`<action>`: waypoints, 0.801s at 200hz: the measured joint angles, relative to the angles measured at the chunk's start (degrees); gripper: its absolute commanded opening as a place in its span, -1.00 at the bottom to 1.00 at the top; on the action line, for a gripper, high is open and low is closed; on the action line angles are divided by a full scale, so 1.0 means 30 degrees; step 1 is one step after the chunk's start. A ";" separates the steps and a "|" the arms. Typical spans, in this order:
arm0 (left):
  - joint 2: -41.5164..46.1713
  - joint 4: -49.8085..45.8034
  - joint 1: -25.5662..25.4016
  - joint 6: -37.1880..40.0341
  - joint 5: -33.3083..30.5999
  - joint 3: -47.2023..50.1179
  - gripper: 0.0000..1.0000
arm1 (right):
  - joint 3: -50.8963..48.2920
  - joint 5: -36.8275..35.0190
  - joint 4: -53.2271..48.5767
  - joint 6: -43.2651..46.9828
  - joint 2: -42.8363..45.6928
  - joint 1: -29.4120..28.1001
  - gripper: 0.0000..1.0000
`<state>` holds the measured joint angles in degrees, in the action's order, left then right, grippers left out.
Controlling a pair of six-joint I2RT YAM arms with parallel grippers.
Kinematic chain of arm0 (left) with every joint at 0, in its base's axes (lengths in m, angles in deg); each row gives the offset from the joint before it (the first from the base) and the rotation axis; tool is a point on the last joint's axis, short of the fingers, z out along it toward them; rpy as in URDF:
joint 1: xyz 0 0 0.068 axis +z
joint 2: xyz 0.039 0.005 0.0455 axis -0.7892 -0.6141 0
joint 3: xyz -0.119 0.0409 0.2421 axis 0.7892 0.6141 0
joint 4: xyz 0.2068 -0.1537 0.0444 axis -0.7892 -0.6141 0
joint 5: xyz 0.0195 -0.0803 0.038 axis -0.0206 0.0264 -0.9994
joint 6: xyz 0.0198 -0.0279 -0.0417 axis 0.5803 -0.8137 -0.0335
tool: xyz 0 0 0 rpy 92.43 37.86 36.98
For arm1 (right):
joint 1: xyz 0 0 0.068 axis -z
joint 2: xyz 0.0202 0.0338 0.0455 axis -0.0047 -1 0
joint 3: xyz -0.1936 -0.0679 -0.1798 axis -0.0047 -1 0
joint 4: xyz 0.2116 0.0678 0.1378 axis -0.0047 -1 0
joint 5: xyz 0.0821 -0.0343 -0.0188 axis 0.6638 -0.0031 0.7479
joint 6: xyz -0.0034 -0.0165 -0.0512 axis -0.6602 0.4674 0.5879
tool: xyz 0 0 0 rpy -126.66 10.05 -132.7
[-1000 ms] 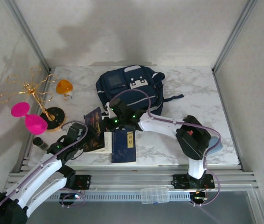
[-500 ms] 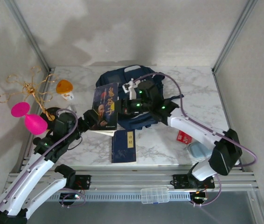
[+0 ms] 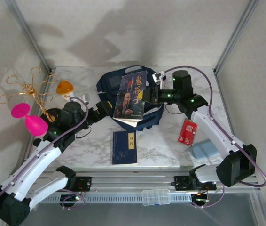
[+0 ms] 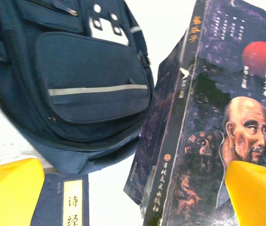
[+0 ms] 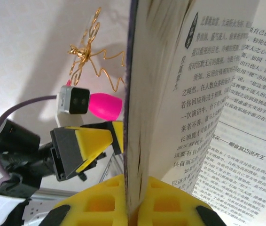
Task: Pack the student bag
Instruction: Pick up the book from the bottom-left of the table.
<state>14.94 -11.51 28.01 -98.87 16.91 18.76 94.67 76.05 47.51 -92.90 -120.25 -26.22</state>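
From above, the student bag (image 3: 107, 85) lies on the bench (image 3: 227, 101) just behind both pincers, with the dark paperback (image 3: 131, 96) held up tilted in front of it and hiding its top. Judge the bag as soft, floppy cloth that will sag and slide on the marble if you push it, so take it by the rim of its opening or by a strap rather than a flat panel; you cannot see the opening from here. Your right pincer (image 3: 152, 95) meets the paperback's right edge, and your left pincer (image 3: 105, 107) sits just beside its lower left corner. A thin blue booklet (image 3: 124, 147) lies flat on the bench nearer the arm bases. In the left wrist view, the left pincer (image 4: 133, 186) is spread wide and holds nothing. The bag (image 4: 90, 89), front pocket zipped, lies ahead towards its left finger, and the paperback (image 4: 217, 117) stands behind its right finger; whether they touch, you cannot tell. In the right wrist view, the right pincer (image 5: 130, 200) is clamped narrow on the paperback's (image 5: 137, 94) edge, its pages fanning open to the right, with the gold wire stand (image 5: 93, 59) well beyond to the left. The paperback looks stiff enough at the spine but loose at the pages.
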 measured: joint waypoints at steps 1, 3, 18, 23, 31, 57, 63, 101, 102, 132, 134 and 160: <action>-0.0066 0.0095 0.0000 0.0058 0.0102 -0.0007 0.97 | -0.0007 0.0066 -0.0044 0.0029 0.0007 0.0044 -1.00; -0.0146 0.0204 0.0007 0.0073 0.0189 -0.0007 0.97 | -0.0015 0.0175 -0.0087 0.0051 0.0029 0.0102 -1.00; -0.1020 0.1311 0.0000 0.0503 0.1151 -0.0022 0.94 | -0.0102 0.0780 -0.0284 0.0284 0.0189 0.0452 -1.00; -0.1297 0.1668 0.0000 0.0619 0.1472 -0.0015 0.92 | -0.0146 0.0976 -0.0277 0.0321 0.0248 0.0532 -1.00; -0.1676 0.2382 -0.0029 0.0699 0.1931 -0.0015 0.88 | -0.0211 0.1246 -0.0262 0.0379 0.0357 0.0590 -1.00; -0.2317 0.4962 -0.0080 0.0780 0.3271 0.0219 0.77 | -0.0459 0.2244 -0.0160 0.0386 0.0597 0.0605 -1.00; -0.2382 0.5588 -0.0131 0.0772 0.3526 0.0306 0.75 | -0.0583 0.2463 0.0044 0.0379 0.0634 0.0605 -1.00; -0.3497 0.7970 -0.0845 0.0634 0.4677 0.0415 0.53 | -0.1231 0.3475 0.0765 0.0364 0.0670 0.0605 -1.00; -0.3519 0.7985 -0.0852 0.0641 0.4692 0.0423 0.52 | -0.1239 0.3497 0.0787 0.0364 0.0670 0.0605 -1.00; -0.4080 0.8969 -0.1144 0.0313 0.5187 0.0415 0.22 | -0.1297 0.3905 0.1042 0.0466 0.0670 0.0729 -1.00; -0.4095 0.9020 -0.1166 0.0313 0.5217 0.0415 0.19 | -0.1304 0.3912 0.1049 0.0481 0.0663 0.0750 -1.00; -0.4131 0.9449 -0.1188 0.0058 0.5217 0.0415 -0.13 | -0.1625 0.4044 0.1013 0.0772 0.0663 0.1260 -1.00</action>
<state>2.54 16.84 24.45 -98.70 32.56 20.01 89.80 88.18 50.55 -90.58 -118.26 -22.44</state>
